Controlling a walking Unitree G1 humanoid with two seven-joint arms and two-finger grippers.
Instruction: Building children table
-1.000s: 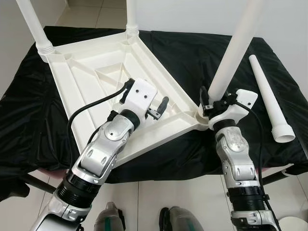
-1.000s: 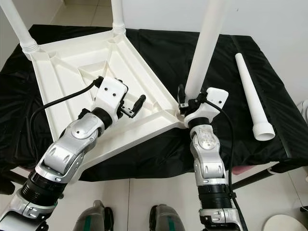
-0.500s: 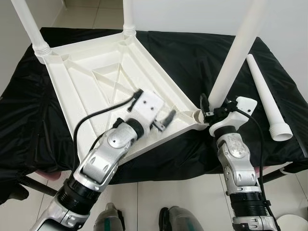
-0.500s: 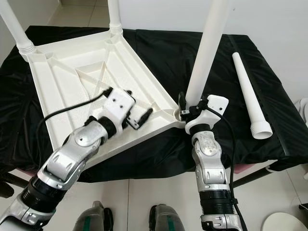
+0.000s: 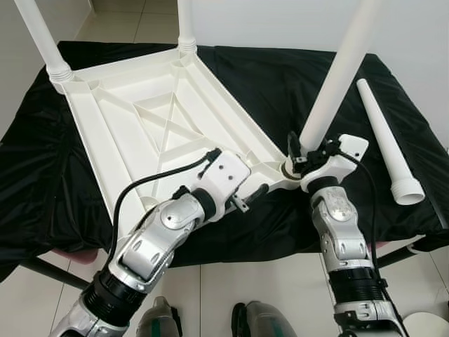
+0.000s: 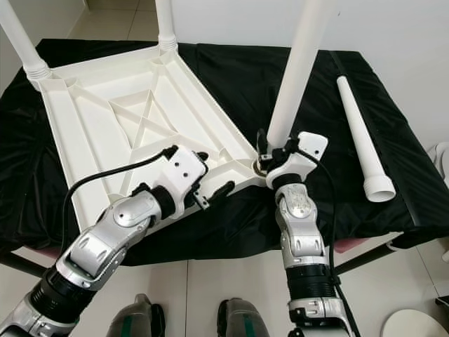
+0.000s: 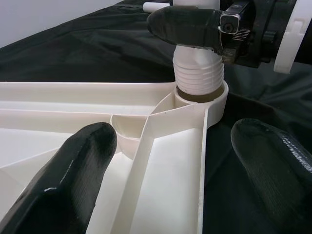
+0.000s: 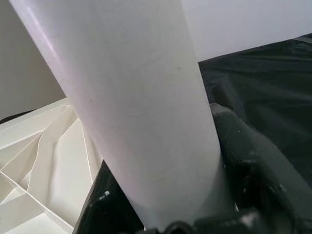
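Two fitted legs (image 5: 42, 38) already stood at the far corners of the upturned white tabletop (image 5: 126, 133), a moulded plastic slab with raised diagonal ribs lying on the black-draped work table (image 5: 266, 77); over the last second the left gripper (image 5: 247, 198) had slid from the ribbed middle of the slab to its near edge, fingers spread either side of the rim just beside the corner socket (image 7: 201, 100), which suggested it was bracing the slab for seating; the third leg (image 5: 335, 77), a smooth tapered tube with a ridged end, still stood in that near-right socket, pinched low by the right gripper (image 5: 303, 151), so three corners looked nearly done; one spare leg (image 5: 389, 144) lay flat by the table's right edge.
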